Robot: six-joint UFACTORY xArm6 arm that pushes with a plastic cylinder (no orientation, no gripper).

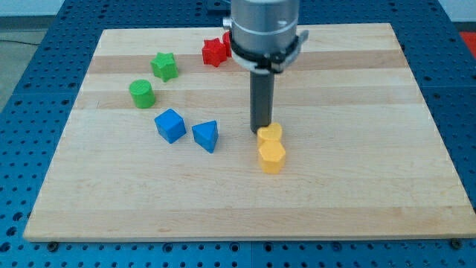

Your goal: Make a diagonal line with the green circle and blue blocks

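The green circle block (141,94) sits at the view's upper left of the wooden board (357,186). A blue cube (170,125) lies just below and right of it. A blue triangular block (206,135) lies right of the cube, slightly lower. These three run in a slanted row from upper left to lower right. My tip (259,132) is right of the blue triangle, well apart from it, touching the top edge of a yellow block (270,135).
A green star block (165,66) lies above the green circle. A red star block (215,51) and another red block (227,39), partly hidden by the arm, are at the view's top. A second yellow block (272,156) sits below the first.
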